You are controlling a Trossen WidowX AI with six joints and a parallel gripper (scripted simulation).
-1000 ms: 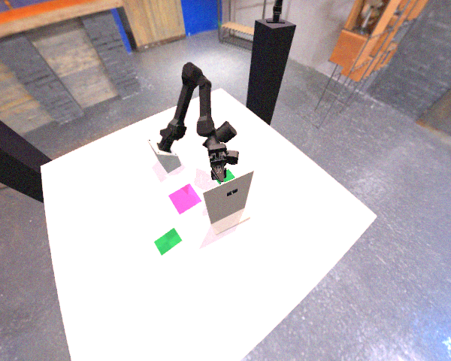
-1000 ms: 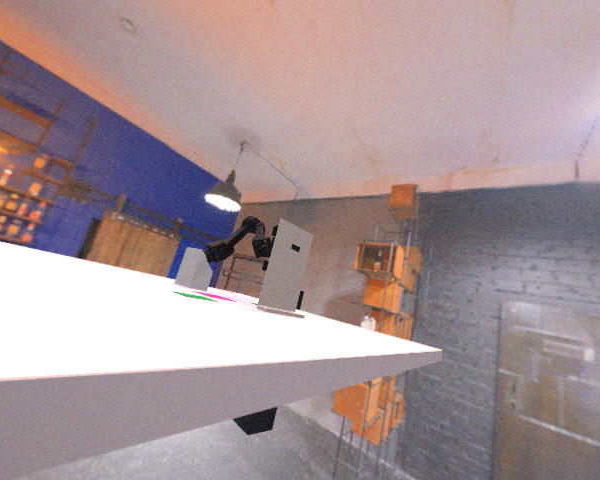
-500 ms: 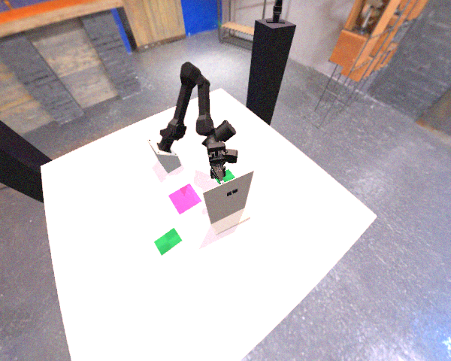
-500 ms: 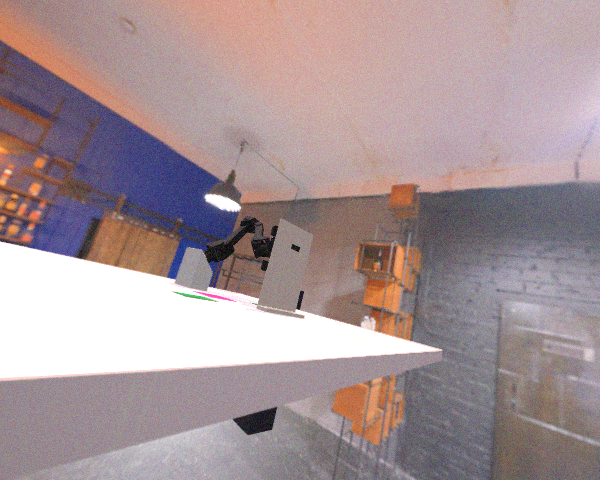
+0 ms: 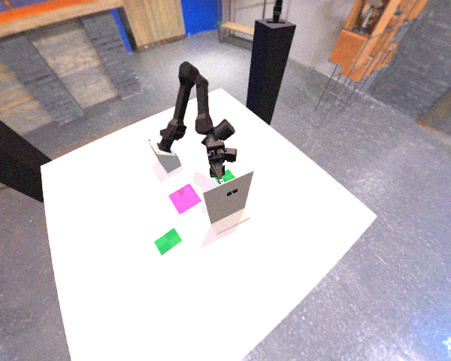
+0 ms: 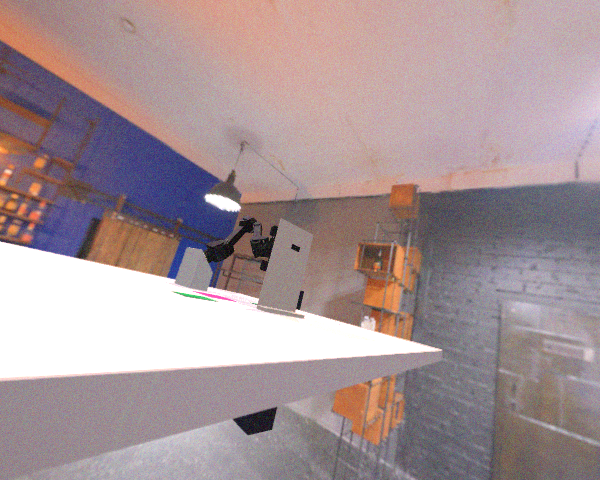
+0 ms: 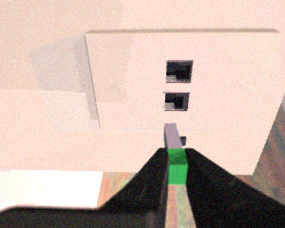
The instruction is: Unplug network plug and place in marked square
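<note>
The upright grey panel (image 5: pixel 233 205) (image 6: pixel 285 273) (image 7: pixel 228 81) stands on the table. In the wrist view it shows an upper socket (image 7: pixel 179 71) and a second socket (image 7: pixel 176 102), both empty, and a small dark opening (image 7: pixel 182 141) partly behind the plug. My gripper (image 5: pixel 220 180) (image 7: pixel 175 156) is shut on the plug (image 7: pixel 177 166), which shows a green end and a long grey top. The plug's far end appears to be in front of the panel face, out of the sockets. A magenta square (image 5: pixel 184 198) and a green square (image 5: pixel 167 241) lie on the table.
Another green square (image 5: pixel 228 175) lies partly behind my gripper. A grey block (image 5: pixel 169 162) (image 6: pixel 192 268) stands by the arm's base. A thin strip (image 5: pixel 244 220) lies at the panel's foot. Dark pillars stand beyond the table (image 5: pixel 288 248).
</note>
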